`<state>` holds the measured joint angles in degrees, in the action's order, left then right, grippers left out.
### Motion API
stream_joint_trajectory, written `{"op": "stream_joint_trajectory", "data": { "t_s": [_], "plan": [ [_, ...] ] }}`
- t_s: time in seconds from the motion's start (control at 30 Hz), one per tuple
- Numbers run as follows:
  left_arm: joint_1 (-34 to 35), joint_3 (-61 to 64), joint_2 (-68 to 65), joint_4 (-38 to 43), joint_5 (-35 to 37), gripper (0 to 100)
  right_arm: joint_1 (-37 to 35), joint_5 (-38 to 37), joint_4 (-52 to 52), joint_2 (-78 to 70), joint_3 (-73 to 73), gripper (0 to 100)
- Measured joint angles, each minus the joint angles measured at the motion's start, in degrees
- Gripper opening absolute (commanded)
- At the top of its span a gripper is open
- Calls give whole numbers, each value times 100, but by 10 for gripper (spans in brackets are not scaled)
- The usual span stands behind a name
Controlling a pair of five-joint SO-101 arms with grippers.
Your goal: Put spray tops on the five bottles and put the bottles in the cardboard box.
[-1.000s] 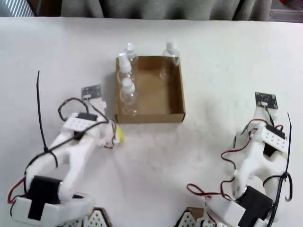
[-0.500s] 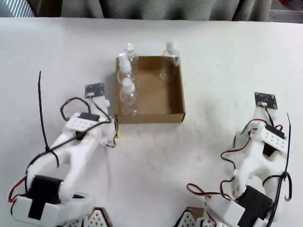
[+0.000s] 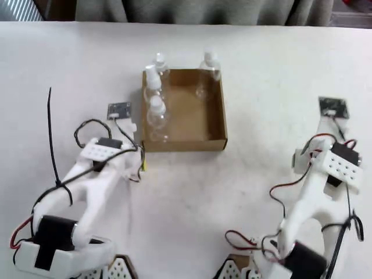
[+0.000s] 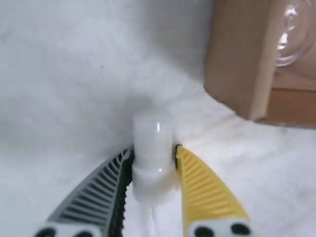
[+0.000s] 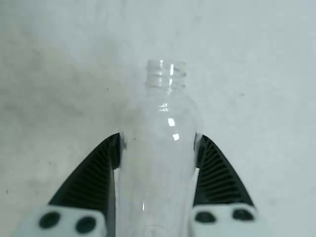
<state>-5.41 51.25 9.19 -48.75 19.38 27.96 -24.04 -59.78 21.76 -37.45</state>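
Table point(image 3: 261, 70): white, with the two arms far apart on it.
Bare bottle point(image 5: 165, 94): clear, nothing on its neck yet. The right gripper point(image 5: 158, 142) pinches it out on the right side, well away from the box.
Spray top point(image 4: 154, 131): white, squeezed in the left gripper point(image 4: 152, 152), near a corner of the cardboard box point(image 3: 186, 144).
Slip worry: the bottle is round and smooth, so it could twist when the top gets pushed on.
Crooked worry: the top may jam if neck and top don't line up.
Wrist views: show both grips close up.
High view: shows four topped bottles point(image 3: 156, 110) at the box.
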Motion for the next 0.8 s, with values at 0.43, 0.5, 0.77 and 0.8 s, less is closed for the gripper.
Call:
{"op": "stream_joint_trajectory", "data": {
  "t_s": [0.43,0.5,0.77,0.8],
  "plan": [
    [0,624,888,202,-105,20,-888,0,431,1934,-308,16],
    [0,624,897,229,-105,20,-1029,0,976,2101,-695,16],
    [0,624,897,229,-105,20,-1495,246,4281,2875,-2822,16],
    [0,624,897,229,-105,20,-1521,440,4730,2980,-2971,16]
  ]
}}
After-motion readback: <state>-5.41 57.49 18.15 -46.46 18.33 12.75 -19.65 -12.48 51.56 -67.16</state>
